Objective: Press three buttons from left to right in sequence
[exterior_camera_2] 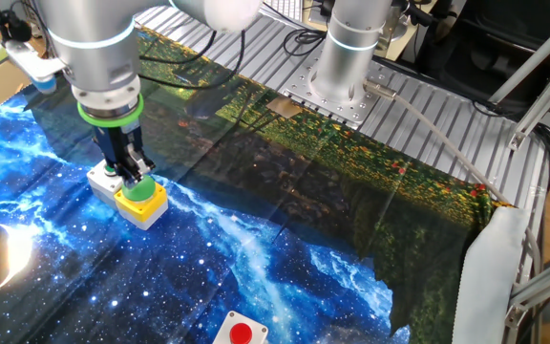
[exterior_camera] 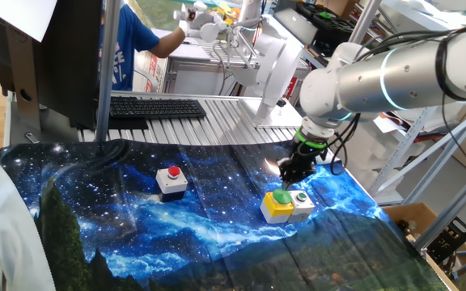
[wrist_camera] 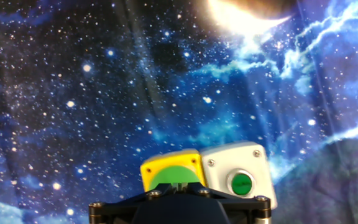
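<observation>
The three buttons stand on the galaxy-print cloth [exterior_camera: 136, 234]. The red cap on its grey-white box [exterior_camera: 172, 172] is at the left; it also shows in the other fixed view [exterior_camera_2: 241, 333]. The large green dome on its yellow box [exterior_camera: 281, 198] and the small green cap on its white box [exterior_camera: 302, 196] sit side by side at the right. My gripper [exterior_camera: 287, 176] has its fingers shut together, and its tips [exterior_camera_2: 136, 175] are right over the green dome [exterior_camera_2: 142, 189], at or just above its top. The hand view shows the dome [wrist_camera: 166, 177] under the fingertips and the small green cap [wrist_camera: 242, 183] to its right.
A black keyboard [exterior_camera: 156, 107] lies on the ribbed metal table behind the cloth, by a dark monitor [exterior_camera: 63, 56]. A person in a blue shirt [exterior_camera: 124, 48] stands at the back. The arm's base [exterior_camera_2: 342, 57] is bolted in front of the cloth. Shelves and a cardboard box [exterior_camera: 415, 218] are at the right.
</observation>
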Robot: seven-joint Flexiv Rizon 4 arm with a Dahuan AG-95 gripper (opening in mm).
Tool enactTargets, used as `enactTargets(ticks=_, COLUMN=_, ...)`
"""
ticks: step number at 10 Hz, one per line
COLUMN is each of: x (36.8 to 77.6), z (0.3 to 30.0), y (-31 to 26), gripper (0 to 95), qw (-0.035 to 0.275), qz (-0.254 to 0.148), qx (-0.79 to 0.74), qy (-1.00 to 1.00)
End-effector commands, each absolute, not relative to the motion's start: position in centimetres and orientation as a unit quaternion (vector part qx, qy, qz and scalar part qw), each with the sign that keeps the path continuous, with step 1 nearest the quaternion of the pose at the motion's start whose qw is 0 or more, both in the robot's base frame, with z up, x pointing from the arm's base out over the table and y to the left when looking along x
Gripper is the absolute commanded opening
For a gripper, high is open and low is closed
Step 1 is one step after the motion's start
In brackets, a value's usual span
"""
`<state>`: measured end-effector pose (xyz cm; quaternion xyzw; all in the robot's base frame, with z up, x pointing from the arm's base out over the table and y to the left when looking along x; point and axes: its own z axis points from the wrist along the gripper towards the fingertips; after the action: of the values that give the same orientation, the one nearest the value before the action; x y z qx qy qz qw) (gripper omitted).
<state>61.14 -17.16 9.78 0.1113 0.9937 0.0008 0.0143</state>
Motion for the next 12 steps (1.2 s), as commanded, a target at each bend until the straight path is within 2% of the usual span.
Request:
enactTargets(ticks=1, x=60.9, z=9.2, y=-17.0, gripper=0.0, qw=0.018, qz=0.002, qx=0.114, qy=0.993)
enactTargets(ticks=5, x=60.8, z=8.0, y=-17.1, gripper=0.0, qw=0.024, qz=0.009, qx=0.116, qy=0.993)
enactTargets(ticks=8, x=60.6, z=11.4, y=-17.1, gripper=0.0, qw=-0.001, qz=0.002, qx=0.124, qy=0.992)
enactTargets(ticks=12, x=60.7, z=12.5, y=-16.1, gripper=0.0, qw=-0.009, qz=0.003, qx=0.154, qy=0.988)
